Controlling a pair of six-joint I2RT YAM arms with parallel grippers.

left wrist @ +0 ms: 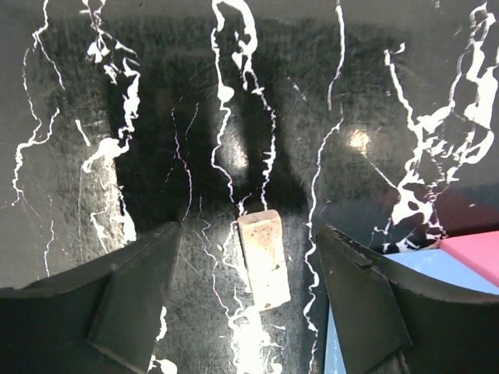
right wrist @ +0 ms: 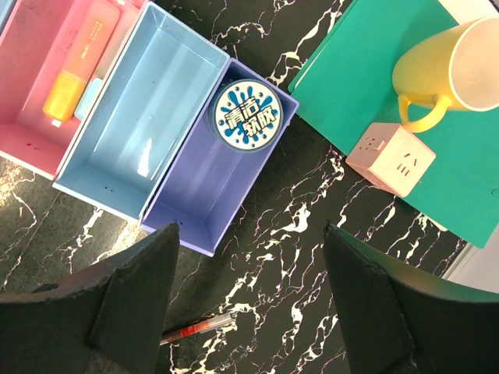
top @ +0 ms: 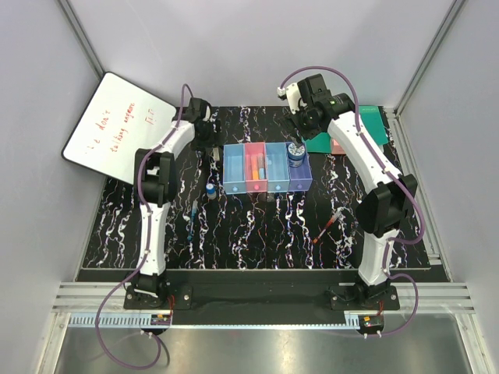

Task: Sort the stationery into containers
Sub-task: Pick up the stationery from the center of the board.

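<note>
left claw (left wrist: pixel 249 227) spread wide, lined up over the beige eraser (left wrist: pixel 263 261) on the desk (left wrist: pixel 156 117) so a pinch closes across its narrow width; right claw (right wrist: pixel 251 230) also spread, empty, hanging by the purple tray (right wrist: pixel 195 195) where the tin (right wrist: pixel 246 117) sits.

Marbled table (top: pixel 257 230) — trays (top: pixel 236 168), eraser (left wrist: pixel 263 261), red pen (top: pixel 327 227).

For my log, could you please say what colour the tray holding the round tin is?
The tray is purple, clearest from the right wrist.
</note>
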